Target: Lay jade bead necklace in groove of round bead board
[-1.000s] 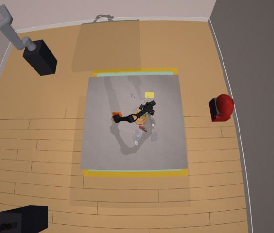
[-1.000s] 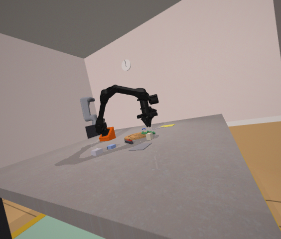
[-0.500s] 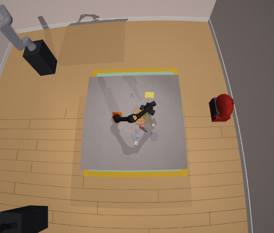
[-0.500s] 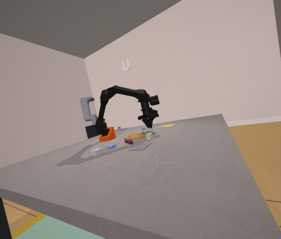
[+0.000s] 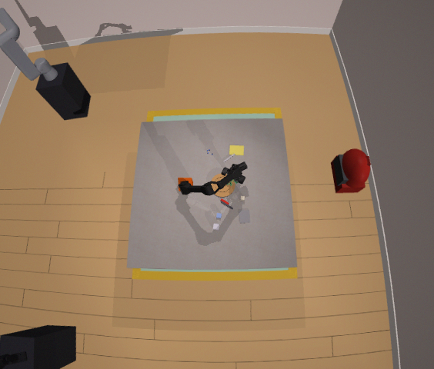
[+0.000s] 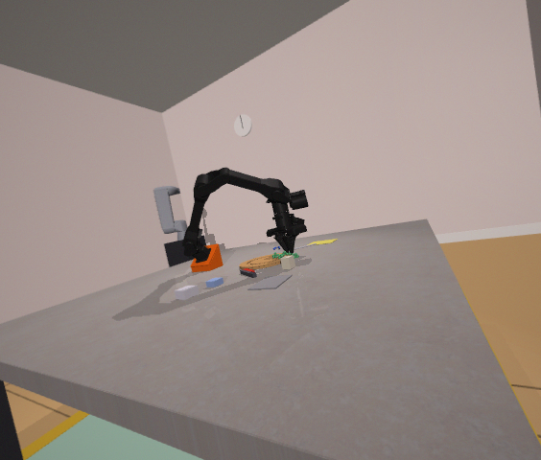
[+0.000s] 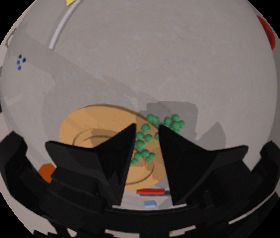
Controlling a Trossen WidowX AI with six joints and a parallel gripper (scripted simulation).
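Observation:
The jade bead necklace (image 5: 230, 183) (image 6: 278, 256) (image 7: 140, 145) is a bunched string of green beads. It lies across the outer side of the round bead board (image 5: 222, 191) (image 6: 254, 263) (image 7: 82, 120), partly on the board and partly beyond its rim. The wooden board lies flat and shows ring-shaped grooves. My gripper (image 6: 289, 251) (image 7: 147, 127) points down just above the necklace. Its fingers are parted by a small gap, with beads visible below and beyond the gap; nothing is clasped. The fingers hide part of the board and perhaps some beads.
A red and dark tool (image 5: 224, 202) (image 6: 248, 272) and a cream block (image 5: 242, 197) (image 6: 288, 263) lie near the board. A blue block (image 5: 218, 215) (image 6: 215, 282), a white block (image 5: 215, 227) (image 6: 186, 291) and a grey pad (image 5: 244, 216) (image 6: 270, 284) are farther off. A yellow sheet (image 5: 236, 150) (image 6: 322, 241) lies opposite.

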